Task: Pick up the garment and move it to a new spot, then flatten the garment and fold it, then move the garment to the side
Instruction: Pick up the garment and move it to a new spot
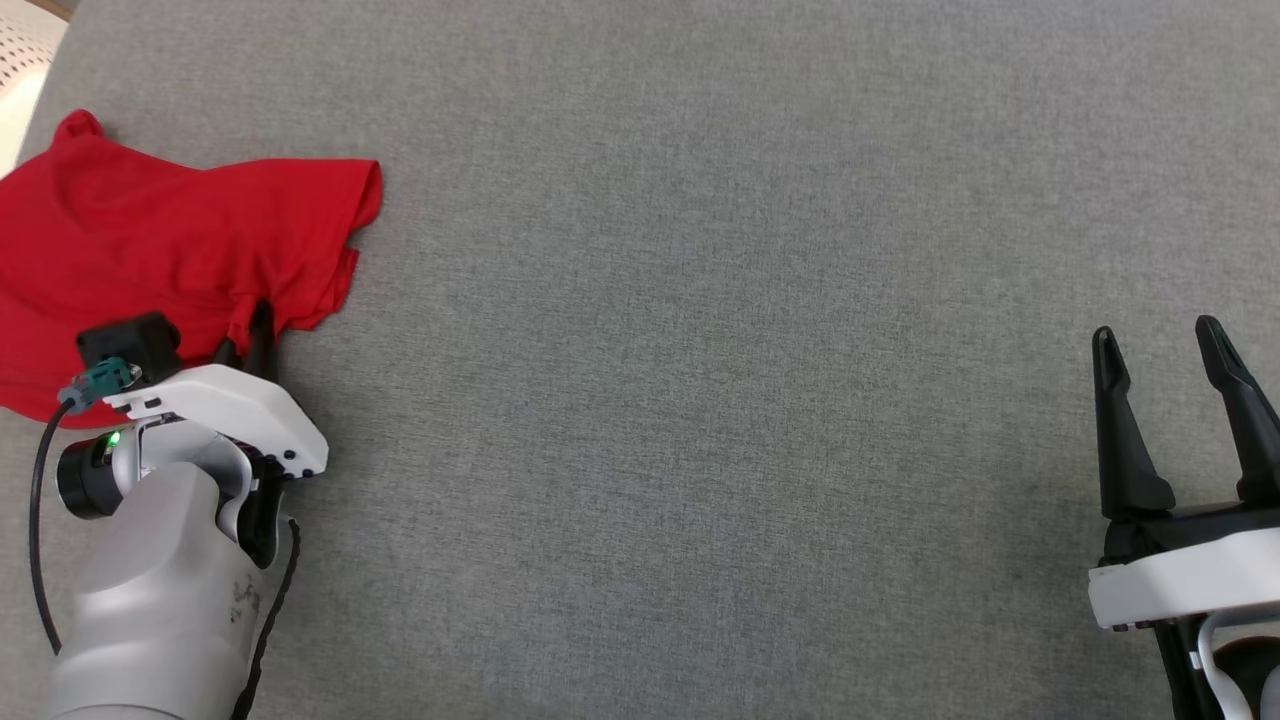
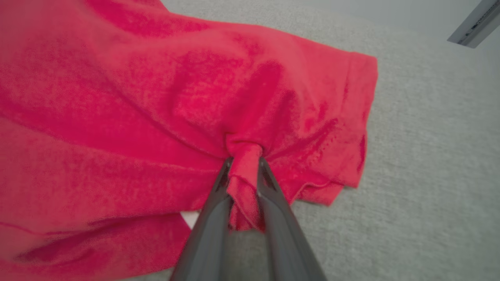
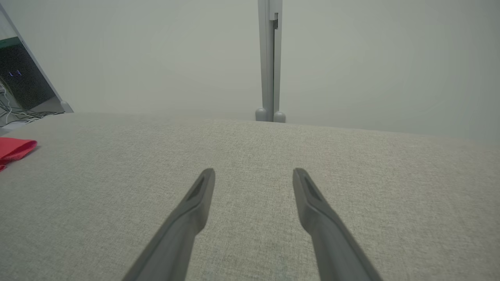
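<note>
Left gripper (image 2: 245, 160) is clamped on a fold of the garment (image 1: 150, 230), which lies on the table (image 1: 700, 350). Right gripper (image 1: 1155, 332) is open and idle. Move, flatten and fold all remain.

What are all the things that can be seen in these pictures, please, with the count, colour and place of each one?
garment: one, red, crumpled at the far left of the surface in the head view
surface: one, grey woven fabric, lying under everything
post: one, grey, upright behind the far edge of the surface in the right wrist view
dark panel: one, black, tilted, at the left edge of the right wrist view
cables: several, thin, dark, just below the dark panel
left gripper: one, dark, closed on a bunched fold near the garment's edge
right gripper: one, dark, open, over bare surface at the lower right of the head view
</note>
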You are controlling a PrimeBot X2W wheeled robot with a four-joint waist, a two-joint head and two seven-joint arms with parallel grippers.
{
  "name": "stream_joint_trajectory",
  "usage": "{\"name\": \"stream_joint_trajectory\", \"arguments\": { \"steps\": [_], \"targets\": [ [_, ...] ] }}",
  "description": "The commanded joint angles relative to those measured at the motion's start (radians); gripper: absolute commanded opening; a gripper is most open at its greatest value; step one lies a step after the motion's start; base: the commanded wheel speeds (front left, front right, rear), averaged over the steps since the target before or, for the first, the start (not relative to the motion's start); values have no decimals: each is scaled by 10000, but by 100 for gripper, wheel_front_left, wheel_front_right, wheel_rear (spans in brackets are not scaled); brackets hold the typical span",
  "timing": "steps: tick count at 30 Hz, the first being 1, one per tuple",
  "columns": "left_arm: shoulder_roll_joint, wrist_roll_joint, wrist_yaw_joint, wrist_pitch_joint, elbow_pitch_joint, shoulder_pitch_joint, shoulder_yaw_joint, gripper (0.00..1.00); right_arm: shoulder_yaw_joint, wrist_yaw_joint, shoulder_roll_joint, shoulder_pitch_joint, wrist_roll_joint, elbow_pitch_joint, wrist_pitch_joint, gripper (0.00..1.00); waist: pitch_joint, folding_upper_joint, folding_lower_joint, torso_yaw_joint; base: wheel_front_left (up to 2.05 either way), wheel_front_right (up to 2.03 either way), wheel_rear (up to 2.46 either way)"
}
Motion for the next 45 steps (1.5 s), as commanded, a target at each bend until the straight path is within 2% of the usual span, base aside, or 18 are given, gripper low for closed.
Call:
{"name": "stream_joint_trajectory", "arguments": {
  "steps": [1,5,9,15,21,24,28,34,40,45],
  "targets": [
    [-30,172,63,-55,-5,133,-76,0,-32,-4,12,-12,-28,67,-95,100,-237,0,0,109,0,0,0],
    [308,554,323,-156,-1576,281,212,0,-105,-4,-9,79,-104,246,-184,100,-791,0,0,241,0,0,0],
    [314,1071,636,-140,-3769,1188,671,0,-63,-4,75,217,73,466,-315,100,-1524,0,0,240,0,0,0],
    [205,1907,878,-144,-7060,2817,888,0,30,-4,188,499,309,716,-511,100,-2558,0,0,-12,0,0,0],
    [-197,2254,989,-95,-9824,4623,442,0,189,-4,237,627,451,688,-482,100,-2829,0,0,-592,0,0,0],
    [-360,2259,847,168,-10723,5216,-47,0,198,-4,265,595,538,600,-492,100,-2680,0,0,-1021,0,0,0],
    [-655,2153,602,597,-11436,5512,-825,0,248,-2,282,461,567,556,-564,100,-2327,0,0,-1835,0,0,0],
    [-893,2160,236,1020,-11597,4844,-2002,0,367,-4,305,247,736,609,-806,100,-1482,0,0,-3490,0,0,0],
    [-1056,2140,17,1226,-11142,4102,-3514,0,412,-4,318,213,1180,937,-1344,100,-676,0,0,-5094,0,0,0],
    [-1103,2084,-47,1478,-10222,3778,-4324,0,454,-2,317,307,1536,1270,-1807,100,-156,0,0,-5722,0,0,0]
  ]
}}
